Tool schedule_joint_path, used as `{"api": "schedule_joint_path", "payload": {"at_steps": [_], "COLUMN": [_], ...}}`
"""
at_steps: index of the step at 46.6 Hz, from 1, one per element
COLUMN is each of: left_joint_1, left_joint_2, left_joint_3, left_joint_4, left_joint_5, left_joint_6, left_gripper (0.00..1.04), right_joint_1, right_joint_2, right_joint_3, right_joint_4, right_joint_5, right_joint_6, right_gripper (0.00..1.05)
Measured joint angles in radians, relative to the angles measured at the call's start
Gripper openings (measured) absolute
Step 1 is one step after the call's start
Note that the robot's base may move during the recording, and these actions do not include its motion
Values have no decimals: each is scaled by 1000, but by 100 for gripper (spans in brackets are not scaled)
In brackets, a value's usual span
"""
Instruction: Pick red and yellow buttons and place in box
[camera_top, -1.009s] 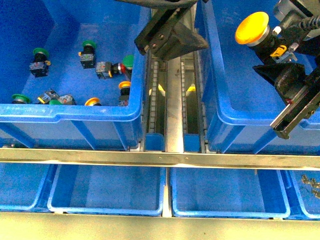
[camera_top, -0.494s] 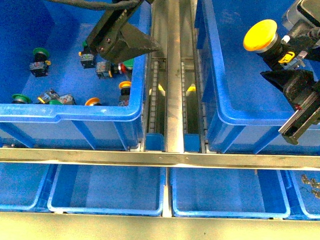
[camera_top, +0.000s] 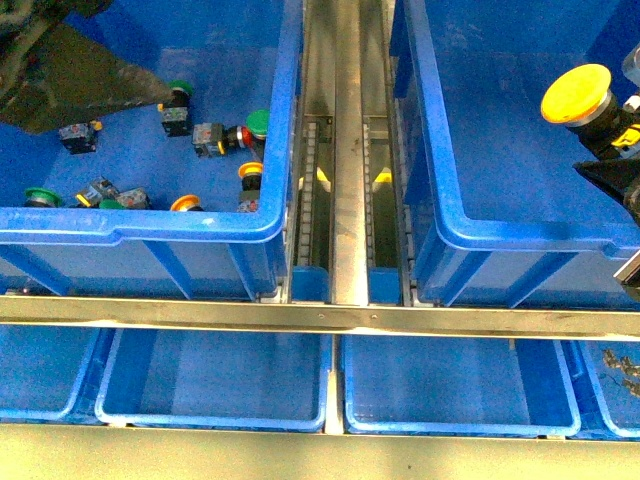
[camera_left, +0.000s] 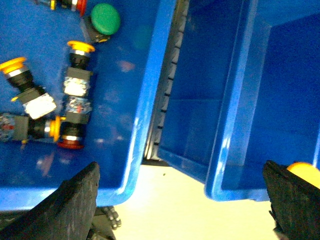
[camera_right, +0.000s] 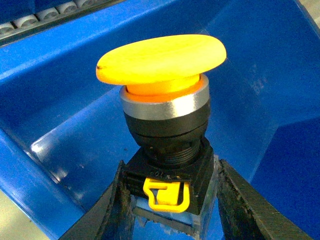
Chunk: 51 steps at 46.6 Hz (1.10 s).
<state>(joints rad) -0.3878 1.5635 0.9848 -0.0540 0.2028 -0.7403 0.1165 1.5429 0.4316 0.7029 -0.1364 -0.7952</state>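
My right gripper (camera_top: 607, 145) is shut on the black body of the yellow button (camera_top: 575, 93) and holds it, cap up, over the right side of the right box (camera_top: 452, 215). In the right wrist view the yellow button (camera_right: 162, 62) stands between the fingers (camera_right: 247, 205), above the box's blue floor (camera_right: 260, 75). My left gripper (camera_top: 85, 80) is open and empty, high over the far left of the left bin (camera_top: 150, 225). A red cap (camera_top: 240, 136) shows beside a green cap (camera_top: 257, 123) in that bin. The left wrist view shows another red cap (camera_left: 70, 144).
The left bin holds several green-capped and small orange-capped buttons (camera_top: 250, 170). A metal roller rail (camera_top: 347, 150) runs between the two bins. A metal bar (camera_top: 320, 315) crosses in front, with shallower blue trays (camera_top: 215, 385) below it.
My left gripper has swung from the centre rail leftward across the left bin to its far left. My right gripper has carried the yellow button to the right.
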Motion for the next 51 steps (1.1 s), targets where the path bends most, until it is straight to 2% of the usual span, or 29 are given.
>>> {"api": "schedule_joint_path", "payload": {"at_steps": [16, 34, 40, 45, 47, 49, 51], "left_joint_1": [-1, -42, -48, -50, -63, -66, -60], "left_joint_2": [-222, -428, -556, -584, -586, -599, -612], "left_joint_3": [-248, -332, -391, -405, -432, -506, -565], "left_joint_4": [32, -2, -77, -85, -13, 182, 318], "left_joint_5": [-105, -230, -295, -303, -370, -485, -550], "left_joint_6": [177, 178, 149, 141, 176, 278, 343], "left_gripper": [97, 97, 97, 97, 94, 87, 82], "right_joint_1": [-59, -50, -35, -21, -14, -6, 5], "right_joint_2": [-87, -256, -348, -428, -445, -462, -484], "right_joint_3": [0, -46, -91, -135, -145, -153, -164], "right_joint_4": [-79, -158, -201, -244, -254, -265, -277], "right_joint_5": [-56, -91, -106, -116, -116, -116, -115], "right_joint_6": [-17, -40, -42, -44, -44, -44, -43], "right_gripper": [37, 37, 36, 36, 36, 36, 36]}}
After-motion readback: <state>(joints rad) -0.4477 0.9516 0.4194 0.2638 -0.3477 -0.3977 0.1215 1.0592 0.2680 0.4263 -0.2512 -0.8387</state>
